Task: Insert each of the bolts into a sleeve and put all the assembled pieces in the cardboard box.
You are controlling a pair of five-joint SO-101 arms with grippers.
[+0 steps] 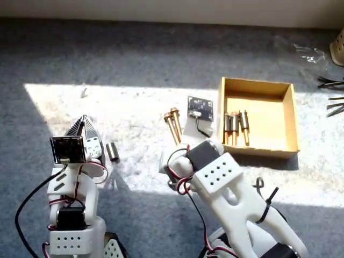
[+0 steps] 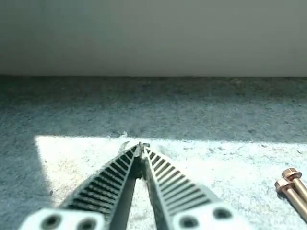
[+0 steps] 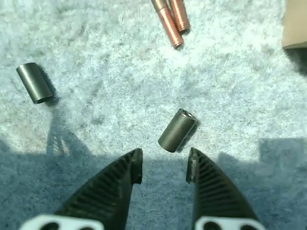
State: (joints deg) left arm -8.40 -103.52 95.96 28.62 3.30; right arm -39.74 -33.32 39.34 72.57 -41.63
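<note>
Two copper bolts (image 1: 173, 124) lie side by side on the grey carpet, left of the cardboard box (image 1: 290, 115). Three assembled bolt-and-sleeve pieces (image 1: 235, 126) rest inside the box. One dark sleeve (image 1: 112, 151) lies beside my left gripper (image 1: 84, 119), which is shut with nothing in it; its tips (image 2: 141, 146) meet above the carpet, with the bolts (image 2: 290, 187) off to one side. My right gripper (image 3: 164, 166) is open, just short of a second sleeve (image 3: 177, 130) that lies tilted on the carpet. The other sleeve (image 3: 35, 82) and the bolts (image 3: 170, 19) lie farther off.
Black cable ties (image 1: 333, 97) and a clear plastic bag (image 1: 309, 52) lie at the far right. A box corner (image 3: 295, 24) shows beyond the bolts. The right arm's white body (image 1: 231, 188) covers the carpet below the bolts.
</note>
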